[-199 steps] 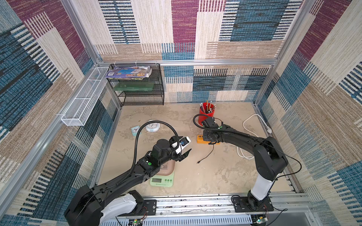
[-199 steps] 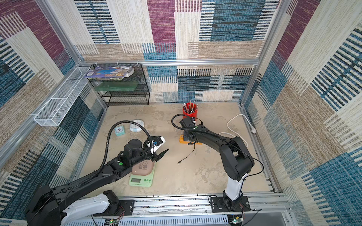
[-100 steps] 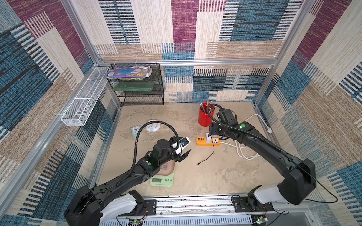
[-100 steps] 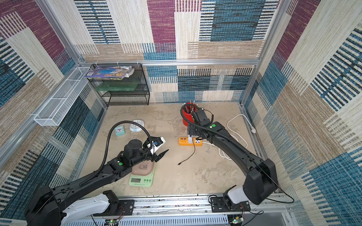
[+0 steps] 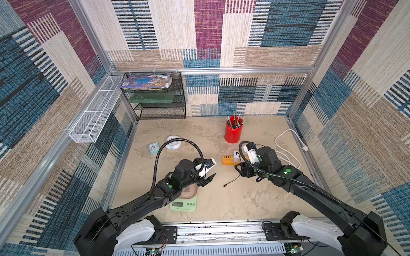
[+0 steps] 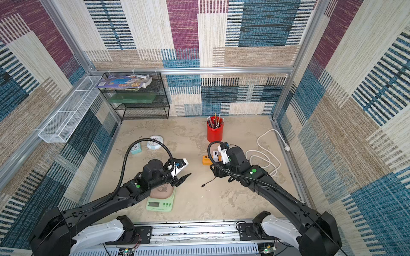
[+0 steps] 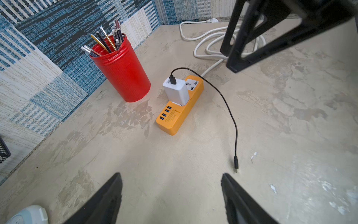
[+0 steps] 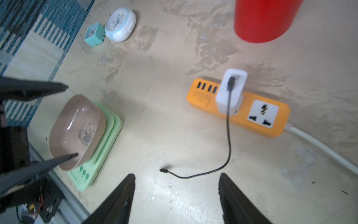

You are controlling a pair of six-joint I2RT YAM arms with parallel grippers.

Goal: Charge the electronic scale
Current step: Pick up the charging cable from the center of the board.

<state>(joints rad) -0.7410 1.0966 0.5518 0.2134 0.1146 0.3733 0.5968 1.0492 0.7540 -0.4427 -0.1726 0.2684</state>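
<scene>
Change on the right side: right gripper [image 8: 176, 174] pulled back from the orange power strip [image 7: 174, 120], now up over the tabletop [image 7: 290, 135] just beside it. Its fingers [image 8: 120, 199] wide apart, nothing between them. Left behind in the power strip, near the red cup [image 7: 120, 71]: white charger [image 7: 176, 91], standing up, with the black cable [image 7: 230, 116] plugged into its top. At the other tip of that cable, the loose end [image 5: 225, 185], flat on the tabletop, touching nothing, between the power strip and the electronic scale [image 5: 184, 205].

No change on the left side: left gripper [image 7: 170, 174] same as a second ago, hanging over the electronic scale, fingers apart too, holding nothing.

Place of the electronic scale: near the front edge of the tabletop, flat, mint green, pink panda tray [image 8: 77, 126] on top. Not plugged in yet.

Meaning for the task: power side likely done, so no more work at the power strip. Next, most likely: pick up the loose end and push it into the electronic scale. Cannot see the little hole for it from here. Small plug on a thin cable, so easy to drop or miss.
</scene>
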